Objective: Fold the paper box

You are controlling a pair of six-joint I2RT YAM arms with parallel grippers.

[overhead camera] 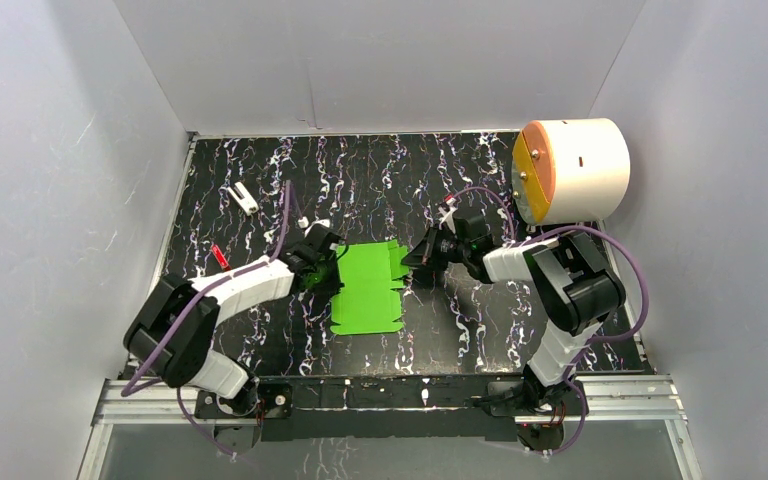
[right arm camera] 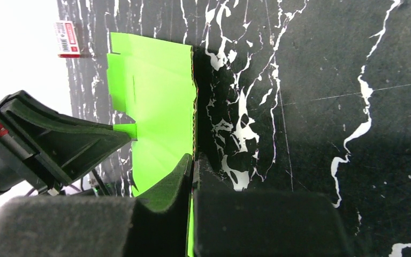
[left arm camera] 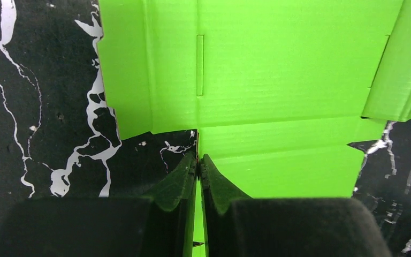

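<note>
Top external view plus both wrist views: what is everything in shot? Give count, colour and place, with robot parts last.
paper box: one, bright green, middle of the table between the grippers
cylinder: one, white with an orange-yellow face, far right of the table
small white object: one, white, far left of the table
small red item: one, red, left side near the left arm
table: one, black with white veining
walls: three, white, around the table
cables: purple, along both arms
left gripper: one, black, shut on the paper box's left edge
right gripper: one, black, shut on its right edge
</note>
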